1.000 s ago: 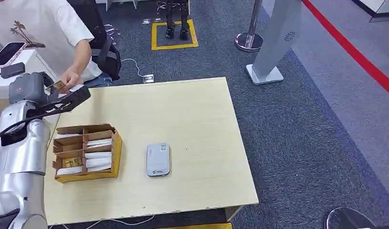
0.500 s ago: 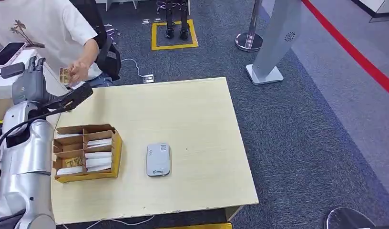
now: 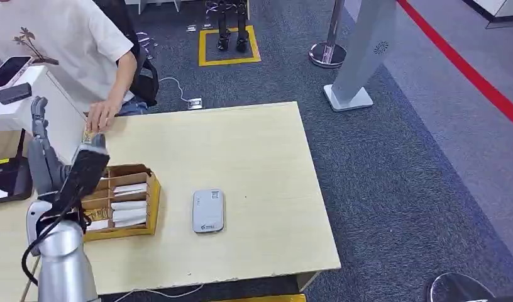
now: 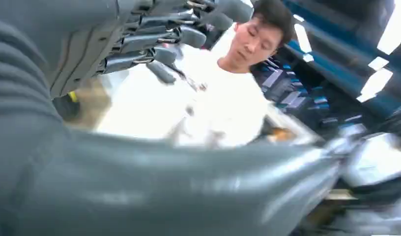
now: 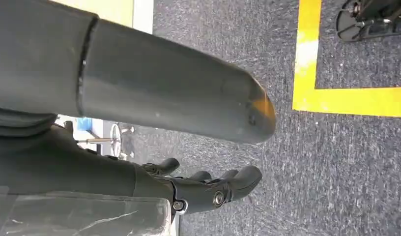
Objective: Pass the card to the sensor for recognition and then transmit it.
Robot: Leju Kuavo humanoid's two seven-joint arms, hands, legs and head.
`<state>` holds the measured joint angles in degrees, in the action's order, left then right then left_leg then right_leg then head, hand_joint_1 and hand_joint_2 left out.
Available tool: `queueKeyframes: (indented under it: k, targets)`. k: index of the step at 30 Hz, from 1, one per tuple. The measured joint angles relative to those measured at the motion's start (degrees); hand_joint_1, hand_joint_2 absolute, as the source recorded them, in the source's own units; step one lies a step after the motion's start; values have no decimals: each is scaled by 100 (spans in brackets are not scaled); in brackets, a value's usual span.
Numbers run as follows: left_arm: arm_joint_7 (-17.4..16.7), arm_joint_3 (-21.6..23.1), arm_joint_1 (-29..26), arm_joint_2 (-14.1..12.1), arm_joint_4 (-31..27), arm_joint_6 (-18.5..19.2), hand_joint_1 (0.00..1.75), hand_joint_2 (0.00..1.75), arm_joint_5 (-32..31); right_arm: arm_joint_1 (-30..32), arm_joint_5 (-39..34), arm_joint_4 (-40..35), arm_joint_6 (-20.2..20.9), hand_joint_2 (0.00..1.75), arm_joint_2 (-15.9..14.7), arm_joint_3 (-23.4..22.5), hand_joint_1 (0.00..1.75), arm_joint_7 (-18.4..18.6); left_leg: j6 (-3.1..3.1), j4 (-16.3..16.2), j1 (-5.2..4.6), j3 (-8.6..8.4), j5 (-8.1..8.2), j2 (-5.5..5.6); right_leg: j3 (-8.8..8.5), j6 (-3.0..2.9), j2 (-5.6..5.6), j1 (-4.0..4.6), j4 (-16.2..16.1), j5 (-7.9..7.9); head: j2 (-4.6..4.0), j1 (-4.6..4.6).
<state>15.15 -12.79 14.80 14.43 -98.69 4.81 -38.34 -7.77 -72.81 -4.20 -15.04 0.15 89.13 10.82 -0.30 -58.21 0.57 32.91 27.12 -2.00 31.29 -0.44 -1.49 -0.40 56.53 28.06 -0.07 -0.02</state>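
left hand (image 3: 40,148): raised at the table's left edge, fingers spread and pointing up, nothing in it; wrist view is blurred but shows the fingers (image 4: 159,42) apart.
right hand (image 5: 208,189): hangs over the carpet, fingers lightly curled, holding nothing.
card (image 3: 88,135): on the table's far-left corner, under a person's hand (image 3: 103,115), just beyond the box (image 3: 115,201).
sensor (image 3: 208,211): flat on the table, right of the box, near side.
table (image 3: 241,151): bare between the card and the sensor.
step: handover looks done; likely next is fetching another card from the box.
how: lower the left hand over a card slot, pinch one card by its edge, lift straight up, carry it low and flat over the sensor, pause, then pass it far-left.
risk: dragging the box or lifting two cards.
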Motion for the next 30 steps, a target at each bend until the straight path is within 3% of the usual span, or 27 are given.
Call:
queueKeyframes:
  k: [1,4,10,22,30]
  targets:
    - [89,24,-234,137,-212,4,0,175,429,3,-35,0,-2,0,2,0,0,-4,0,0,1,2,0,2,1,1,-4,1,-1,1,0,4]
    - [273,111,-599,177,-643,-111,0,175,1140,1,-105,0,-35,0,15,0,0,-6,0,2,5,4,-1,5,2,0,-8,3,0,1,0,9]
    - [553,384,-1049,157,-974,-271,0,175,1511,0,-201,0,-103,0,68,0,0,-4,-2,3,5,3,-6,8,-3,-1,-13,4,4,0,0,9]
    - [393,758,-1699,146,-943,-55,0,175,904,-7,-389,7,-197,0,77,0,0,-166,2,1,3,3,-3,9,-2,0,-12,3,-1,0,0,9]
    - [347,892,-1704,144,-836,-64,0,175,437,-12,-398,13,-201,0,59,0,0,-203,1,1,4,2,-4,8,-2,0,-12,3,1,0,0,7]
